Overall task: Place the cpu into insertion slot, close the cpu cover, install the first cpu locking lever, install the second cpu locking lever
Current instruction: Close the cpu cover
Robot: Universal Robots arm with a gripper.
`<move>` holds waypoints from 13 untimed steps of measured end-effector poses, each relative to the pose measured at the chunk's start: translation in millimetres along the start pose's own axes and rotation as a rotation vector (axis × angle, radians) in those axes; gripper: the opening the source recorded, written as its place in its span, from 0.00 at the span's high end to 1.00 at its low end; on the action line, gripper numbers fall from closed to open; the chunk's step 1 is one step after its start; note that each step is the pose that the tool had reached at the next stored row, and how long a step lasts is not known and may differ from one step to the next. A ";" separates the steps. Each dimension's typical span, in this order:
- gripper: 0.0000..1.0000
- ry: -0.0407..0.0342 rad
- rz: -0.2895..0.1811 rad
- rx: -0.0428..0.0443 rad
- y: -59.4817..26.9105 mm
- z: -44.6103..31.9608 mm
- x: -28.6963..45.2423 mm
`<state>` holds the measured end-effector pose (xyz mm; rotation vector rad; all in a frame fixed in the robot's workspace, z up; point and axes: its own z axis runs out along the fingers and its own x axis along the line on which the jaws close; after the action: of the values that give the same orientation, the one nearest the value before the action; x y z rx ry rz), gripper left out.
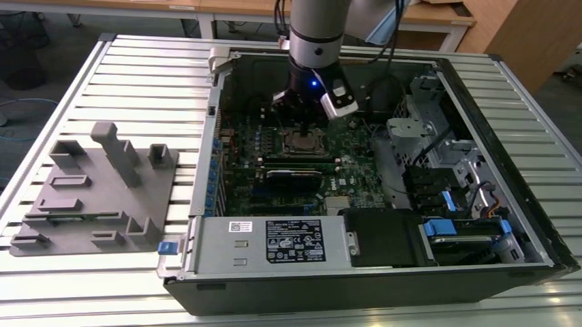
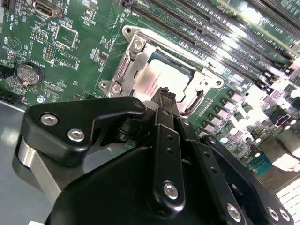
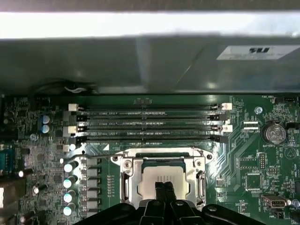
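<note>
Cpu point(image 1: 300, 142) recorded near frame centre in the exterior view, lying flat on the board point(image 2: 79, 51) inside the cover point(image 2: 132, 58). Gripper point(image 2: 164, 95) positioned directly above the chip's middle, fingers pressed together, nothing pinched; contact not determinable.

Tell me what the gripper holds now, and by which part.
Nothing, it seems: the gripper is shut on nothing, just over the cpu, which lies in the insertion slot.
</note>
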<state>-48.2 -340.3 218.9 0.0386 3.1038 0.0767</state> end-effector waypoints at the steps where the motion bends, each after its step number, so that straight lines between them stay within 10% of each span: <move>1: 0.89 0.0001 -0.002 -0.0001 -1.2 0.1 0.1; 13: 0.89 0.0002 -0.006 -0.0004 -6.4 3.4 17.3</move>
<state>-65.5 -346.1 214.6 0.0288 3.1040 0.0772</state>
